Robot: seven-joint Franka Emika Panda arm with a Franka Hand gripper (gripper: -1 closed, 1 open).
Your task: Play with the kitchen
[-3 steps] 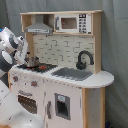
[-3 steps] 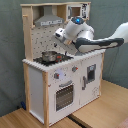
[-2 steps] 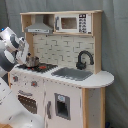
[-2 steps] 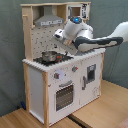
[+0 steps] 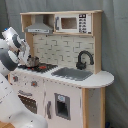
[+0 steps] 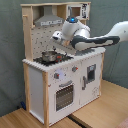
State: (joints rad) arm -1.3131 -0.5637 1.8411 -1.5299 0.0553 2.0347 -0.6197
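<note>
Standing rigid and heavy: tall white and light-wood toy kitchen [image 5: 70, 75]; likely movable only at doors and knobs. Gripper [image 6: 56, 44] over small metal pot [image 6: 48, 56]; cannot tell its state.

The tall white and light-wood toy play kitchen [image 6: 62, 75] stands directly on a light wooden tabletop [image 6: 107, 107], seen along the bottom and the second exterior view's right. Its own white rounded countertop [image 5: 100, 79] carries the rest. On the black stovetop [image 6: 46, 60], at the second exterior view's left end of the counter, sits a small shiny metal pot [image 6: 49, 55]; in the first exterior view the same pot [image 5: 31, 61] stands at the far left of the stovetop [image 5: 42, 67]. To the first exterior view's right of it lies the grey sink basin [image 5: 71, 73], with the black curved faucet [image 5: 84, 58] upright behind it.
</note>
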